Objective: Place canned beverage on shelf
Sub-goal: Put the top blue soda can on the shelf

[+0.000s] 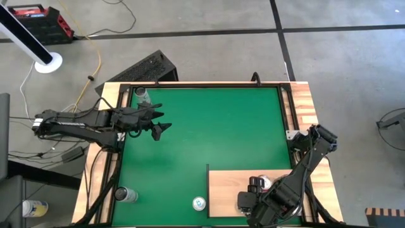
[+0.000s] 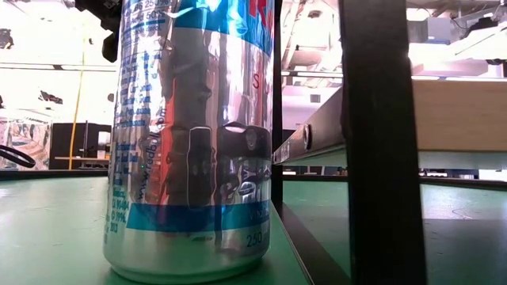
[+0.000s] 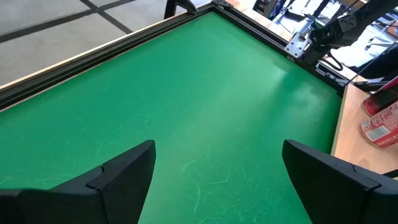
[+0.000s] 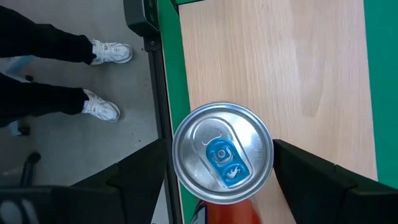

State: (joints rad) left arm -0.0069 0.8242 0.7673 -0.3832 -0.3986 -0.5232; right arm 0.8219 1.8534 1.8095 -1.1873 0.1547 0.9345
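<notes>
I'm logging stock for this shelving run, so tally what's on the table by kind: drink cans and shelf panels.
Round metal drink cans: 6
Pale flat wooden shelf panels: 1
Total: 7

The shelf [image 4: 273, 56] is pale bare wood, matt, with fine straight grain; the mat [image 3: 205, 106] is green, smooth and faintly sheened, marked with thin pale scuffs; the can [image 4: 222, 152] under the right wrist has a bright brushed-metal lid with a glossy blue tab and a red side; the can [image 2: 194, 134] close in the low view is mirror-glossy metal printed blue and red, reflecting the room; the fingers [image 3: 118, 180] are dark matt plastic; the table edging [image 1: 307, 104] is varnished wood planks; the floor [image 1: 209, 38] is dull grey concrete.
</notes>
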